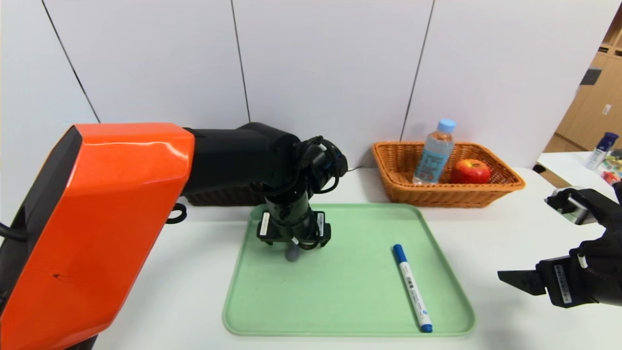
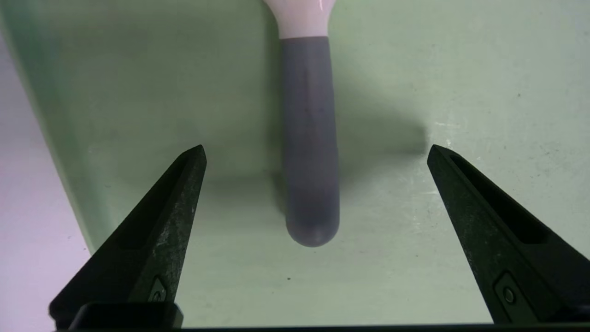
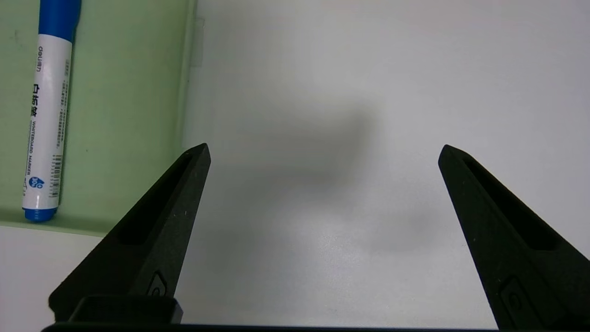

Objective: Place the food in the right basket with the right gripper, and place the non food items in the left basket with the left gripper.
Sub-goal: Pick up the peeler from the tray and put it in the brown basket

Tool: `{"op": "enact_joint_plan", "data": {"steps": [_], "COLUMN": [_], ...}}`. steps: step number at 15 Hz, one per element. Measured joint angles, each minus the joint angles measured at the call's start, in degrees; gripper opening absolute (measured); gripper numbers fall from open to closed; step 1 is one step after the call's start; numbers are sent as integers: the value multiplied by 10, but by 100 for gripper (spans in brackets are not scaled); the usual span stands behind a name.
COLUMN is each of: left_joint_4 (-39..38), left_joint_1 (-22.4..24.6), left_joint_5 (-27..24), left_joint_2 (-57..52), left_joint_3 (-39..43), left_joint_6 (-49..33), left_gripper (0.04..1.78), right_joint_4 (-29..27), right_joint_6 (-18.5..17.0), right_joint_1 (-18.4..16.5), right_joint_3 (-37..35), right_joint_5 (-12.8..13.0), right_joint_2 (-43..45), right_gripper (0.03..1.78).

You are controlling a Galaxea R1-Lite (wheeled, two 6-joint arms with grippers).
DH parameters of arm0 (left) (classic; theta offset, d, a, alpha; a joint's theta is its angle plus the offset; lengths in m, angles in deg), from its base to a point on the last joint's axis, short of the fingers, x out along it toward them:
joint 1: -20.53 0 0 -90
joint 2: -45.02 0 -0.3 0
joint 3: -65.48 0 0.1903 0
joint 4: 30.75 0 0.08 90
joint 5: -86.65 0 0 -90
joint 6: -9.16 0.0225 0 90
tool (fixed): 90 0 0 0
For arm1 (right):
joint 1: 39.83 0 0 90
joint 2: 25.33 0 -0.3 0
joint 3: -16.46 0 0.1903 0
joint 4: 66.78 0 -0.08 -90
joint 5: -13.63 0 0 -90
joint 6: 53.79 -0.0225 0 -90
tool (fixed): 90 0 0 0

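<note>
One bottle and one apple sit in the orange basket at 1 o'clock. The left gripper hangs wide over one peeler on the green tray. One marker lies at 5 o'clock; the right gripper waits wide over the desk.

Two baskets, one tray, marker, peeler, bottle, apple

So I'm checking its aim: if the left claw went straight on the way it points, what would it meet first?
Probably the peeler's grey handle, lying on the green tray between the open left claw fingers; how far above it is unclear.
</note>
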Motion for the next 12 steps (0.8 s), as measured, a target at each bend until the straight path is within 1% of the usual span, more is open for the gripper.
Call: {"op": "enact_joint_plan", "data": {"steps": [2,6,9,10,11,12], "left_joint_4": [0,-1,-2,-2,-3,-2], "left_joint_1": [2,1,1,1,1,1], "left_joint_5": [0,2,3,3,2,2], "left_joint_2": [2,8,12,13,13,14], "left_joint_3": [0,0,0,0,0,0], "left_joint_6": [0,-1,0,0,0,0], "left_gripper": [169,109,78,56,29,29], "right_joint_4": [0,0,0,0,0,0], "right_joint_6": [0,-1,0,0,0,1], "right_joint_1": [6,9,9,10,10,10], "right_joint_3": [-2,-4,-4,-4,-4,-4], "right_joint_5": [0,0,0,0,-1,-1], "right_joint_2": [1,2,5,6,7,8], "right_gripper": [171,171,171,171,171,171]}}
